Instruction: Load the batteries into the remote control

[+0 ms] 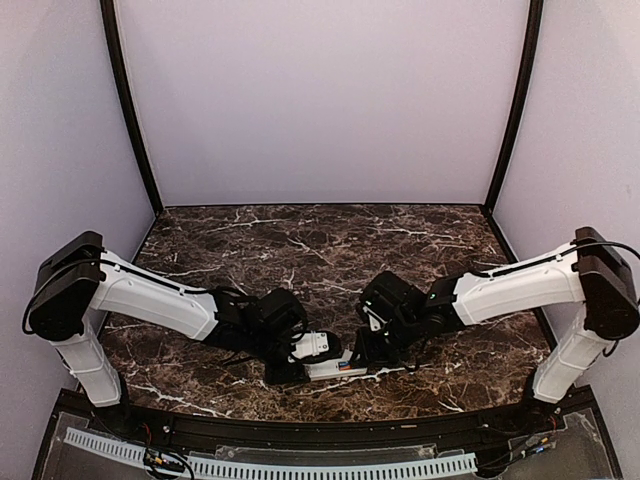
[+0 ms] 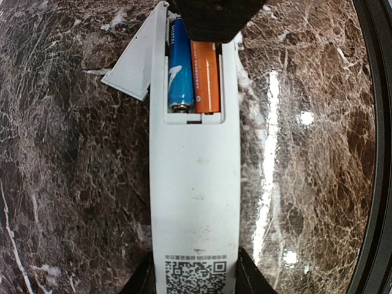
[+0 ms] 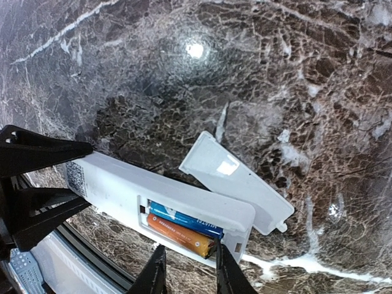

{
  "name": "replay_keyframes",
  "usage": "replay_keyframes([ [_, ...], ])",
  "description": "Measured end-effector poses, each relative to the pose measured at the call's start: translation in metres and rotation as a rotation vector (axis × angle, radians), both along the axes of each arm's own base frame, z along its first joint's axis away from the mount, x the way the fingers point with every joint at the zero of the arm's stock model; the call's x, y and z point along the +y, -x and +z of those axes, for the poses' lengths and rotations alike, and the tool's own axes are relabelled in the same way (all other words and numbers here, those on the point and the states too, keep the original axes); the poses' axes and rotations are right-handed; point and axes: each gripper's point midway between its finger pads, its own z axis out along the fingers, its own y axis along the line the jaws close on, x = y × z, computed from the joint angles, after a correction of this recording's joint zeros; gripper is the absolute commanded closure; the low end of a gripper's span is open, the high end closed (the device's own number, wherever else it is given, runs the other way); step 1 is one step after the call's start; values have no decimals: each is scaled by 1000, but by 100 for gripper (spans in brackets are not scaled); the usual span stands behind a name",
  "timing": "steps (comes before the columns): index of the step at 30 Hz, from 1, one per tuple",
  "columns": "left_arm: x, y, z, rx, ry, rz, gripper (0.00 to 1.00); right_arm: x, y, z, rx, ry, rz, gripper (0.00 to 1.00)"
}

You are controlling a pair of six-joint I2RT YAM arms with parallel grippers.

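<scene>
Remote: slim white bar lying back-up on the dark marble tabletop, close to the near edge and about midway along it, its length running along that edge.
Back of remote: plain white shell with a few faint scuffs; square black-and-white code sticker at one end, open battery recess at the other.
Batteries: two slim cylinders lying side by side in the recess, parallel to the remote's length.
Blue battery: in the slot on the cover's side, metal end cap showing at the recess wall.
Orange battery: in the slot on the side towards the near edge.
Cover: flat white panel loose on the tabletop, set at an angle, just beside the remote's long edge by the recess, on the side away from the near edge.
Left gripper: clamped across the sticker end of the remote, one finger on each long side.
Right gripper: at the recess end, over the far ends of the batteries; fingers narrowly apart, tips by the orange battery; whether it grasps anything cannot be told.
</scene>
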Motion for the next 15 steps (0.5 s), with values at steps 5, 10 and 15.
replay_keyframes([
  [5, 0, 0, 0, -2, -1, -1, 95, 4, 3, -3, 8, 7, 13, 75],
  [10, 0, 0, 0, -3, -2, -1, 96, 4, 3, -3, 6, 6, 18, 75],
  [15, 0, 0, 0, -4, -2, -1, 96, 5, 5, -2, -8, 8, 49, 75],
])
